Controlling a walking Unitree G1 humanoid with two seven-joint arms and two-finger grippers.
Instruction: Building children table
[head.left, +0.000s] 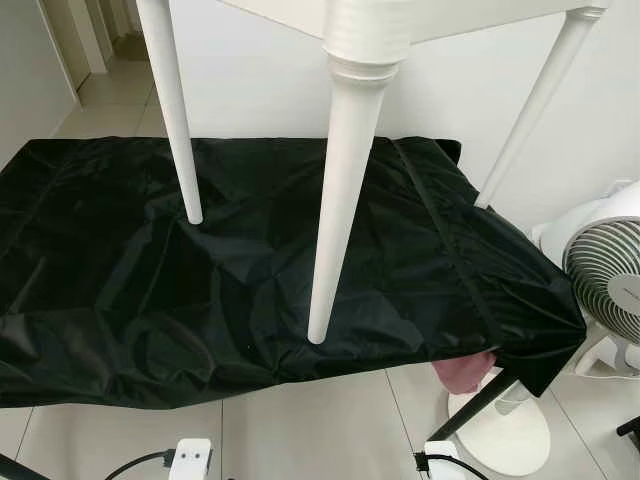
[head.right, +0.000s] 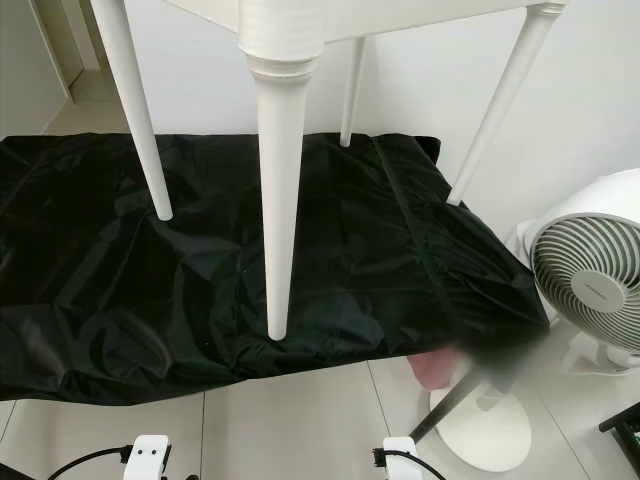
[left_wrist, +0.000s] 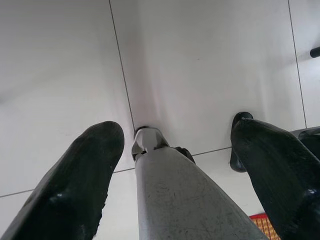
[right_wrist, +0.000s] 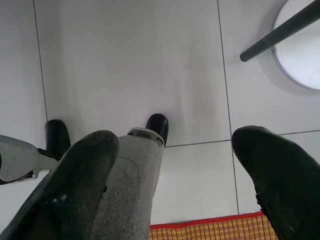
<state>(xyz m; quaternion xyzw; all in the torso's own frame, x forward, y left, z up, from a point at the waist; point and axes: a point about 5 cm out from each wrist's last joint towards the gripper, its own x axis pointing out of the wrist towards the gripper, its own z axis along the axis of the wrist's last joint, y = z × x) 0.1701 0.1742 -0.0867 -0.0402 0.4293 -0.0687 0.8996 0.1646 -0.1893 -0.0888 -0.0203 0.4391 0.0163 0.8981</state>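
White table (head.left: 352, 40) standing upright on black sheet (head.left: 120, 270), at 12 o'clock from robot; near leg (head.left: 340, 190) running vertical. Left claw (left_wrist: 175, 165) and right claw (right_wrist: 175, 170) hanging low over floor tiles (right_wrist: 125, 60), both released, gripping nothing. Neither arm clearly nearer leg.

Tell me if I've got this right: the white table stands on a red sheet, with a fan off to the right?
Not quite: the sheet is black, not red, as the left eye view shows. The white table does stand on it, with the fan off to the right.
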